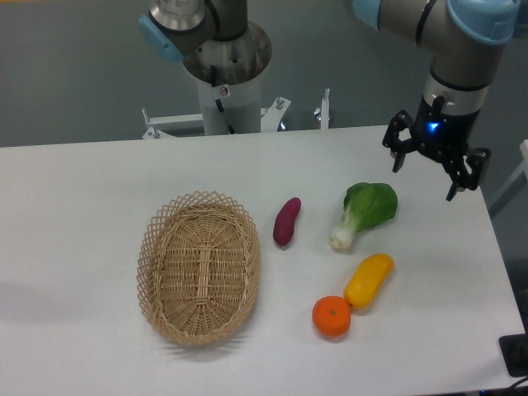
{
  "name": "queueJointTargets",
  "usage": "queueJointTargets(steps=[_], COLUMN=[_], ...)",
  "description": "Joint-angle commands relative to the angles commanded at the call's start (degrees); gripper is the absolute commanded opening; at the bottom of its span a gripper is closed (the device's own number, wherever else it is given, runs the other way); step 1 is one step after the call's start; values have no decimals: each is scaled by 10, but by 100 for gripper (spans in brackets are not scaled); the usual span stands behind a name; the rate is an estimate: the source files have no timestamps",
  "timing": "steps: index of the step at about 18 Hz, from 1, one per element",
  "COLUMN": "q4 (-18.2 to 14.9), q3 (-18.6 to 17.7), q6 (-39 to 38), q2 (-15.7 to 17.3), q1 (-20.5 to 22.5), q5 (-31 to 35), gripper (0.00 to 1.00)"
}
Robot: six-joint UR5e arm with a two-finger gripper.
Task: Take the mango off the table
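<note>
The mango [369, 280] is an elongated yellow fruit lying on the white table [82, 214] at the front right, its lower end touching the round orange [332, 317]. My gripper [426, 179] hangs above the table's far right part, well behind and to the right of the mango. Its fingers are spread apart and hold nothing.
A green bok choy [365, 211] lies between the gripper and the mango. A purple sweet potato [286, 221] lies left of it. A woven wicker basket [199, 266] stands at the centre left. The robot's base column [227, 78] stands behind the table's far edge.
</note>
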Motion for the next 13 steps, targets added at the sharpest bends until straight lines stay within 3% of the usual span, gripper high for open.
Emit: queueJointTargets(steps=[4,13], q4=[24,25], q3=[-14,-16], q6=[0,-13], q2=[2,-10], q1=[0,-1], q5=[-2,-19], gripper=[100,100])
